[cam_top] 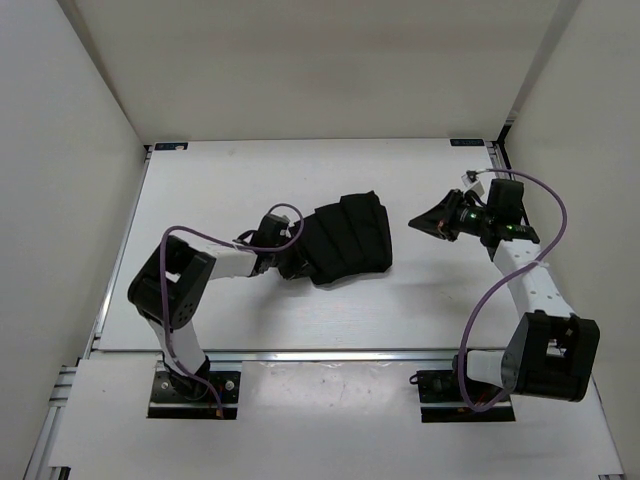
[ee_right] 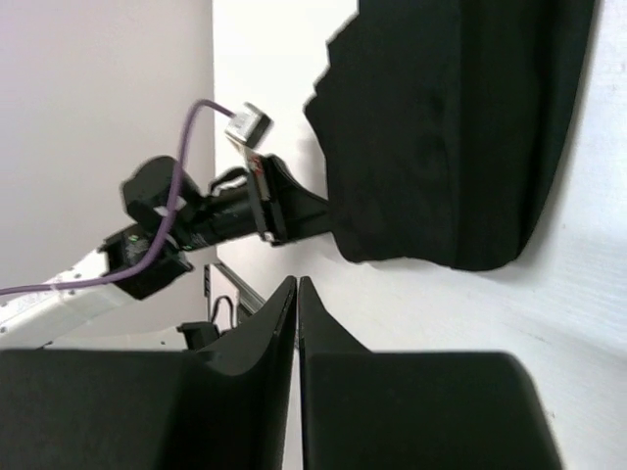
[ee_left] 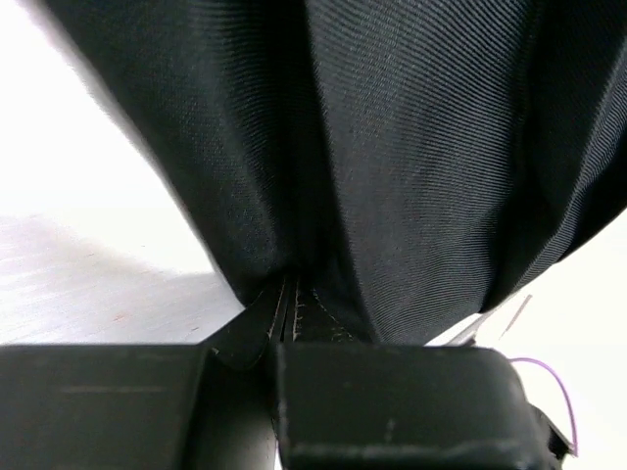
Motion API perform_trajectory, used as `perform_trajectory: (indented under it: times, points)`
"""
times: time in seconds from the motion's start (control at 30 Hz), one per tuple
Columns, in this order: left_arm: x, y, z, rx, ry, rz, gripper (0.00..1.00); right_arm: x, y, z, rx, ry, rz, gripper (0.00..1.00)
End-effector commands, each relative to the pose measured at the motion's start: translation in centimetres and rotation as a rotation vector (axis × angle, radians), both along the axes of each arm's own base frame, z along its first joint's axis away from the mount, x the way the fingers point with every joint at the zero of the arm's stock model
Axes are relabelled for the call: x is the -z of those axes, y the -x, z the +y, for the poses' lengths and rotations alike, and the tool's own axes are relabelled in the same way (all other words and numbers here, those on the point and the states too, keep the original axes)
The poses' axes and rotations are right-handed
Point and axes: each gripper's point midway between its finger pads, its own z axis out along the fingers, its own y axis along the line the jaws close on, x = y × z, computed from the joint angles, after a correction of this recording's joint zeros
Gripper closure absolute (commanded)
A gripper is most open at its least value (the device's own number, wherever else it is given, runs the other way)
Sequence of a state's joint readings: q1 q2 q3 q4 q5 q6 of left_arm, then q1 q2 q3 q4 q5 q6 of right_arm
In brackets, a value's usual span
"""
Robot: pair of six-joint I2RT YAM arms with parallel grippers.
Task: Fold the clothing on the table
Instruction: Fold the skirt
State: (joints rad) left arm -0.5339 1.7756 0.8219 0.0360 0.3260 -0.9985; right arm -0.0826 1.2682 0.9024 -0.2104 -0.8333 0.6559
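The clothing [cam_top: 347, 240], black and pleated, lies bunched in the middle of the table [cam_top: 230, 180]. My left gripper [cam_top: 293, 263] sits at the garment's lower left edge. In the left wrist view it [ee_left: 284, 315] is shut on a stitched hem of the clothing [ee_left: 421, 147], which fills most of that frame. My right gripper [cam_top: 416, 221] hovers to the right of the garment, pointing left and apart from it. Its fingers [ee_right: 297, 286] are shut together with nothing between them, and the clothing [ee_right: 451, 127] lies beyond their tips.
White walls enclose the table on the left, back and right. A metal rail [cam_top: 300, 353] runs along the near edge in front of both arm bases. The left arm [ee_right: 211, 220] with its purple cable shows in the right wrist view.
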Motion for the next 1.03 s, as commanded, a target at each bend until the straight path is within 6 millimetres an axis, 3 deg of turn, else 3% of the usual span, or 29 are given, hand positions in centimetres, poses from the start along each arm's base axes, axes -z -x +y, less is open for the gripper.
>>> perform_trajectory:
  times: [0.0, 0.03, 0.07, 0.13, 0.17, 0.27, 0.3, 0.47, 0.5, 0.6, 0.8, 0.9, 1.0]
  points:
    - [-2.9, -1.8, 1.9, -0.032, -0.048, -0.118, 0.95, -0.8, 0.5, 0.2, -0.023, 0.071, -0.048, 0.92]
    - [-5.5, -2.8, 2.6, -0.057, -0.039, -0.191, 0.93, -0.8, 0.5, 0.0, -0.013, 0.083, -0.051, 0.89]
    - [-7.9, -3.6, 3.6, -0.067, -0.052, -0.254, 0.85, -0.5, 0.4, -0.6, 0.003, 0.111, -0.050, 0.79]
    - [-10.1, -3.5, 6.2, -0.068, -0.123, -0.292, 0.68, 0.6, 0.4, -2.2, 0.062, 0.190, -0.040, 0.66]
    - [-11.4, -3.1, 7.2, -0.080, -0.137, -0.321, 0.66, 1.0, 0.5, -2.6, 0.077, 0.214, -0.021, 0.64]
    - [-12.3, -1.8, 12.5, -0.133, -0.231, -0.328, 0.62, 2.9, 1.0, -5.2, 0.121, 0.362, 0.017, 0.48]
    - [-11.2, -0.4, 13.6, -0.118, -0.262, -0.293, 0.61, 3.1, 1.3, -5.5, 0.113, 0.395, 0.021, 0.47]
    - [-11.7, 4.3, 19.1, -0.173, -0.367, -0.313, 0.54, 4.9, 2.8, -6.0, 0.122, 0.427, 0.052, 0.37]
    - [-11.1, 5.1, 19.5, -0.181, -0.370, -0.301, 0.54, 5.5, 3.4, -5.9, 0.125, 0.407, 0.076, 0.38]
    - [-12.2, 6.8, 20.9, -0.259, -0.347, -0.382, 0.56, 6.5, 4.4, -5.7, 0.113, 0.400, 0.095, 0.38]
    - [-12.9, 7.7, 22.9, -0.355, -0.383, -0.453, 0.54, 6.0, 5.5, -5.2, 0.105, 0.315, 0.092, 0.38]
    - [-12.6, 8.4, 23.3, -0.378, -0.375, -0.450, 0.61, 6.7, 6.7, -5.0, 0.127, 0.238, 0.103, 0.38]
    - [-13.3, 8.1, 23.4, -0.383, -0.378, -0.483, 0.58, 6.5, 6.9, -4.7, 0.122, 0.234, 0.086, 0.37]
